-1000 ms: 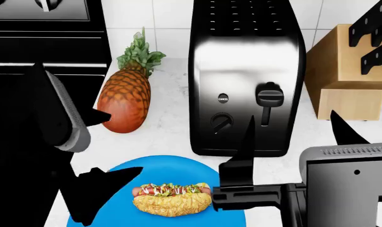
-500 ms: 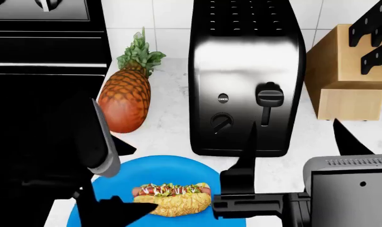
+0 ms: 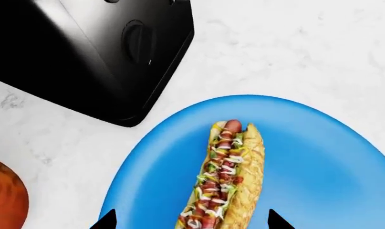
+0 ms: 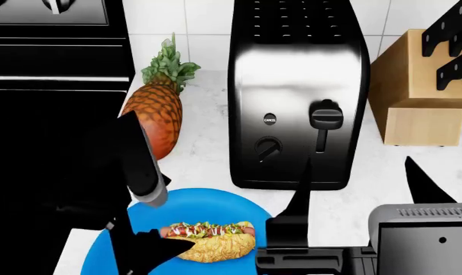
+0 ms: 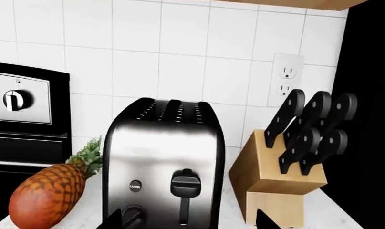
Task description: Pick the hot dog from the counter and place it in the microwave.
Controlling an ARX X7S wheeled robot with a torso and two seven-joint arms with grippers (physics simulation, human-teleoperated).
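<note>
Since the earlier frame my left arm has swung right and down in the head view, from beside the pineapple (image 4: 153,120) to the left edge of the blue plate (image 4: 215,206). My left gripper (image 4: 150,249) now sits at the lower left of that view, its dark tip overlapping the left end of the hot dog (image 4: 209,239); I cannot tell whether it touches. My right gripper (image 4: 360,189) has barely shifted, only a little lower in the frame at lower right.

In the left wrist view the hot dog (image 3: 223,183) lies on the plate (image 3: 319,162), running from frame centre to the bottom edge. Two black fingertips (image 3: 107,220) poke in at the bottom, one on each side of the bun, apart and clear of it: the left gripper is spread, holding nothing.

The plate rests on the white counter (image 4: 208,163), just in front of the chrome toaster (image 4: 298,91). A knife block (image 4: 418,91) stands at upper right, and the black stove (image 4: 55,69) fills the left.

The right gripper's fingertips (image 5: 109,220) show at the bottom of its wrist view, wide apart, nothing between them.
</note>
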